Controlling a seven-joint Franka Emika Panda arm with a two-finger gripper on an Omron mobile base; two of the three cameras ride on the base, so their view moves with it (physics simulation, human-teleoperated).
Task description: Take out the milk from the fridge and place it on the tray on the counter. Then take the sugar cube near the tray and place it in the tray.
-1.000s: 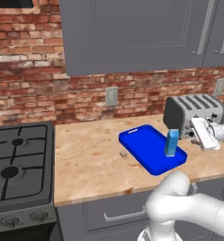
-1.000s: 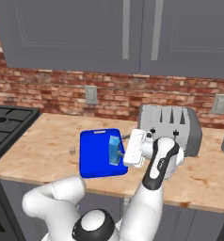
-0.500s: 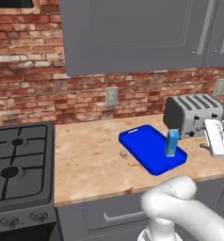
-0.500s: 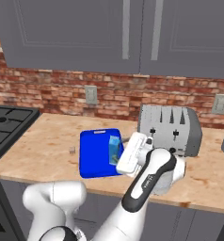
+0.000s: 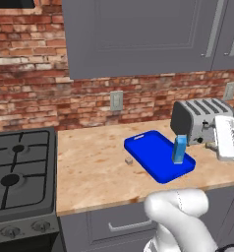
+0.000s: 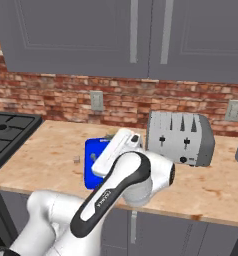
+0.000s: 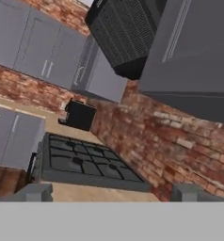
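The light-blue milk (image 5: 179, 149) stands upright on the right part of the bright blue tray (image 5: 153, 155) on the wooden counter (image 5: 94, 172). A tiny pale sugar cube (image 5: 129, 160) lies on the counter just left of the tray; the right base view shows the sugar cube (image 6: 76, 160) beside the tray (image 6: 91, 152), which my arm partly hides. My white hand (image 5: 228, 138) hovers right of the milk, in front of the toaster, apart from the carton. In the hand view my gripper (image 7: 113, 193) is open, with nothing between its fingertips (image 7: 35, 192). The fridge is out of view.
A silver toaster (image 5: 197, 119) stands right behind the tray. A black gas stove (image 5: 18, 177) fills the counter's left end. Grey wall cabinets (image 5: 138, 34) hang over a brick backsplash. A black coffee machine (image 7: 79, 115) sits beyond the stove in the hand view.
My hand has pulled back to the right, away from the milk, and turned toward the stove. The milk stays upright on the tray. The jaws remain wide.
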